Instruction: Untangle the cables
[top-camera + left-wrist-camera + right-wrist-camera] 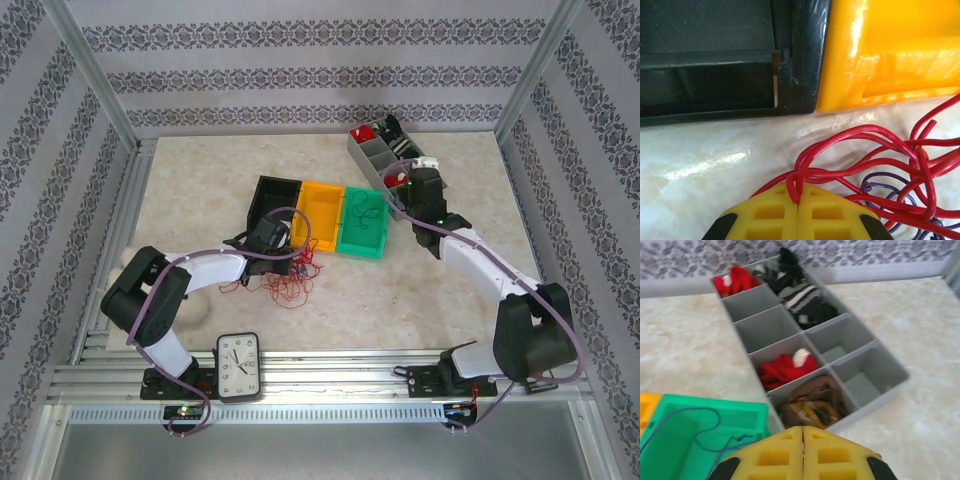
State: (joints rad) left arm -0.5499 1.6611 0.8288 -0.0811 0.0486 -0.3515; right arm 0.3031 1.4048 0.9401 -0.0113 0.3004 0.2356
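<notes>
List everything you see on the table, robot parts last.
red cables: several, red, tangled clump before the bins
thin cable: one, purple, inside green bin
black bin: one, black, left end
orange bin: one, orange, middle
green bin: one, green, right end
compartment tray: one, grey, far right, partly filled
clock: one, white face, near edge
left gripper: one, yellow fingers, shut on a red cable
right gripper: one, yellow fingers, shut, empty

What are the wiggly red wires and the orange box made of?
The red cables look like thin wire in a smooth, slightly shiny plastic or rubber coat, since they bend into loose loops. The orange bin looks like hard glossy plastic, with bright glare streaks on its walls and rounded moulded edges.
</notes>
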